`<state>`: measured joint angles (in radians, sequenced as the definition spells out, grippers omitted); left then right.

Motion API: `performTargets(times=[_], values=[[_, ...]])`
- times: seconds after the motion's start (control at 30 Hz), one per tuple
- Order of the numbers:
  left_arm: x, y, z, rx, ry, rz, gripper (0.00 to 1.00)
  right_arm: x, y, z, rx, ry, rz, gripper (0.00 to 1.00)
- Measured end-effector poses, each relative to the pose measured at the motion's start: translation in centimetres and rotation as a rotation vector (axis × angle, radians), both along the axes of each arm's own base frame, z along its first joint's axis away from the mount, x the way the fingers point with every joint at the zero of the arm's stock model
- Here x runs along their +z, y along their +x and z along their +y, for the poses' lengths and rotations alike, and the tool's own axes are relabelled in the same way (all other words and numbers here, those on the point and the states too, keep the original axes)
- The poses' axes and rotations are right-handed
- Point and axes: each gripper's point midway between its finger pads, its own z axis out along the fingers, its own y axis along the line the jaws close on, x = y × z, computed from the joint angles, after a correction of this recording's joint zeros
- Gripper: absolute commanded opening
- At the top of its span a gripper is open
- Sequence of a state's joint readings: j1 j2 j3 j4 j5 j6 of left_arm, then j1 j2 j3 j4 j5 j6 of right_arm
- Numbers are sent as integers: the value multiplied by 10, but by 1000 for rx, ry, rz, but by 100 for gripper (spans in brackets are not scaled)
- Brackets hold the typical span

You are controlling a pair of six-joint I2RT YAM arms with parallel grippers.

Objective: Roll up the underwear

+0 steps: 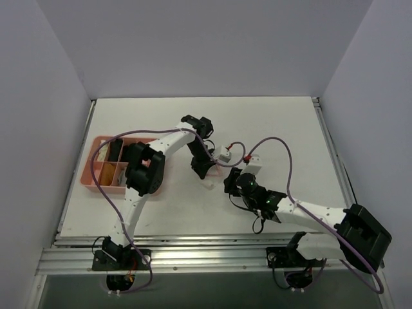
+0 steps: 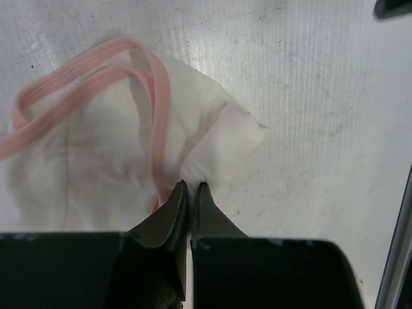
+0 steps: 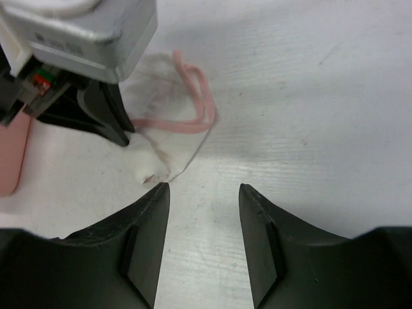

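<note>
The left gripper's [image 2: 190,187] two dark fingers fill the bottom of the left wrist view. They are pressed together with almost no gap, and their tips are closed on a gathered fold of the underwear [image 2: 116,148]. The cloth puckers where it meets the tips. The garment is thin and white (barely paler than the surface beneath it). It lies crumpled on the table [image 2: 309,96] and spreads up and to the left of the fingertips. Its pink trim runs as a double loop across the top of it, and one strand curves down toward the pinch.

In the right wrist view the right gripper [image 3: 205,190] hovers low over the table with its jaws partly open and nothing between them. The nearest corner of the underwear lies just beyond the tip of the finger on the left of that view, close to it, but whether they touch cannot be told. Behind the garment stands the left gripper, dark and upright, with a grey camera box [image 3: 84,32] above it.

From above, both arms reach toward the middle of the table, their grippers close together. A pink tray [image 1: 96,177] with compartments sits at the left, partly under the left arm, and a purple cable [image 1: 283,145] arcs over the right arm.
</note>
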<state>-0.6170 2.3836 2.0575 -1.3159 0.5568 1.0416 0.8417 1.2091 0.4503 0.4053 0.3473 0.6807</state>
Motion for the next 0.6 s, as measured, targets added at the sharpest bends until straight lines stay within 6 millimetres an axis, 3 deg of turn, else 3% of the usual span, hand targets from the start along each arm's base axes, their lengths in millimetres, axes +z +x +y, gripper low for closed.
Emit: performTargets(times=[0.23,0.37,0.47,0.6], values=[[-1,-6,-2,28,24,30,2,33,1,-28,-146,44,-64,41],[-2,-5,-3,56,40,47,2,62,0,-23,-130,61,-116,41],[-2,-6,-3,71,50,59,2,69,-9,3,-12,13,-140,41],[-2,-5,-4,87,59,69,2,50,-25,48,216,-148,-128,41]])
